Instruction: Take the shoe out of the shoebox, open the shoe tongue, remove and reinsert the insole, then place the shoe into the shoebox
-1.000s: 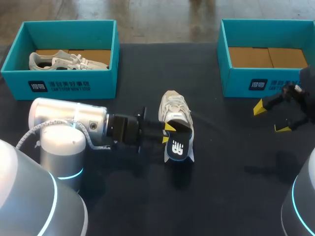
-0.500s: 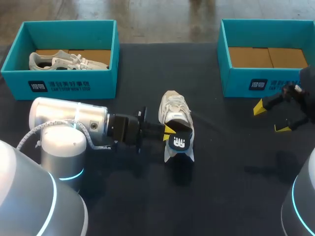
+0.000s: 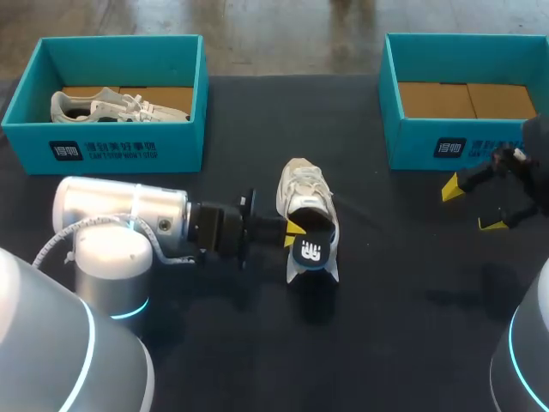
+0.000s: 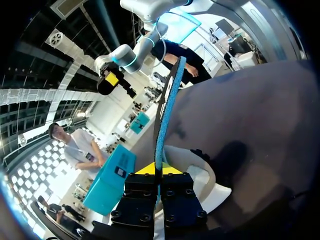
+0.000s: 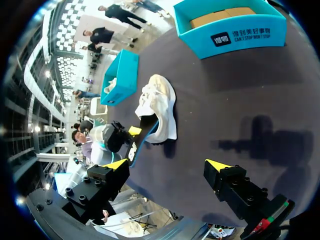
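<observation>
1. The pale cream lace-up sneaker [image 3: 304, 190] lies on its sole near the middle of the black tabletop [image 3: 386, 326], outside both boxes, toe pointing toward the far edge.
2. The black foam insole with a blue rim and white logo [image 3: 312, 250] stands raised at the sneaker's heel end, logo face up. Whether its front end sits inside the sneaker cannot be told.
3. The left pincer [image 3: 294, 232] comes in from the sneaker's left side and is clamped on the insole. In the left wrist view the insole [image 4: 165, 110] runs edge-on between the two yellow tips of that pincer [image 4: 159, 170], with the sneaker [image 4: 202, 175] just beneath.
4. The right pincer [image 3: 470, 206] hangs spread wide with nothing between its fingers, well apart from the sneaker. Its wrist view shows the same gap [image 5: 167, 165].
5. Just behind it stands a teal cardboard shoebox with a brown floor [image 3: 455, 146].
6. At the far left a second teal shoebox [image 3: 111, 150] holds another white sneaker [image 3: 120, 107].
</observation>
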`<state>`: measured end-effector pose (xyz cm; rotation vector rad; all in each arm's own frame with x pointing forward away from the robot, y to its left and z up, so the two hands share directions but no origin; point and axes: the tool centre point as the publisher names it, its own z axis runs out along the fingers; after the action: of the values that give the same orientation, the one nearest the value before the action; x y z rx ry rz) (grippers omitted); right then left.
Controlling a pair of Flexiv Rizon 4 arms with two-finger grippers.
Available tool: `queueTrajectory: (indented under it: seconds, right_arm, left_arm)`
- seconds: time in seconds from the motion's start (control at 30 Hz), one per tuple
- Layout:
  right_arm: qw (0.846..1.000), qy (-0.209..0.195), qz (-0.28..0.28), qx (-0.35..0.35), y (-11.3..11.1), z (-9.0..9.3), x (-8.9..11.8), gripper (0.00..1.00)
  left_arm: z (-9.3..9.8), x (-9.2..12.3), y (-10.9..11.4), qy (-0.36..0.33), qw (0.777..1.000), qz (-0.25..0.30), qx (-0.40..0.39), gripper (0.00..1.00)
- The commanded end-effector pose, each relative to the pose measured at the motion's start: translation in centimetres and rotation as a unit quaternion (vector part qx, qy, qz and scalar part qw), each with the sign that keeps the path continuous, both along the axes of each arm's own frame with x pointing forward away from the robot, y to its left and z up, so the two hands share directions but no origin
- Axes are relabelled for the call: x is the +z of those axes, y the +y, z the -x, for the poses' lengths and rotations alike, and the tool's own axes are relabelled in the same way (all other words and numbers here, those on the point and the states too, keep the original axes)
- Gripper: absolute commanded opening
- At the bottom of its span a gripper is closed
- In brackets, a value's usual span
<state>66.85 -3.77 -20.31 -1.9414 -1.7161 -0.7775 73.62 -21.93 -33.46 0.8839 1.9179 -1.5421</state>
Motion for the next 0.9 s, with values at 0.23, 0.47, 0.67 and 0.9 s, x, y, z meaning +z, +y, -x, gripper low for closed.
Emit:
queueTrajectory:
  seconds: [0.23,0.47,0.67,0.9]
  right_arm:
    - [1.0,0.0,0.002,-0.001,0.1,0.1,0.0,1.0]
    - [1.0,0.0,0.002,-0.001,0.1,0.1,0.0,1.0]
    - [1.0,0.0,0.002,-0.001,0.1,0.1,0.0,1.0]
    - [1.0,0.0,0.002,-0.001,0.1,0.1,0.0,1.0]
  left_arm:
    - [-0.4,-0.7,-0.6,-0.009,1.0,0.007,0.004,0.0]
    - [-1.2,-0.9,-0.8,-0.016,1.0,0.007,0.008,0.0]
    - [-1.9,-1.1,-1.0,-0.024,1.0,0.005,0.013,0.0]
    - [-3.0,-1.7,-1.0,-0.028,0.999,-0.003,0.025,0.0]
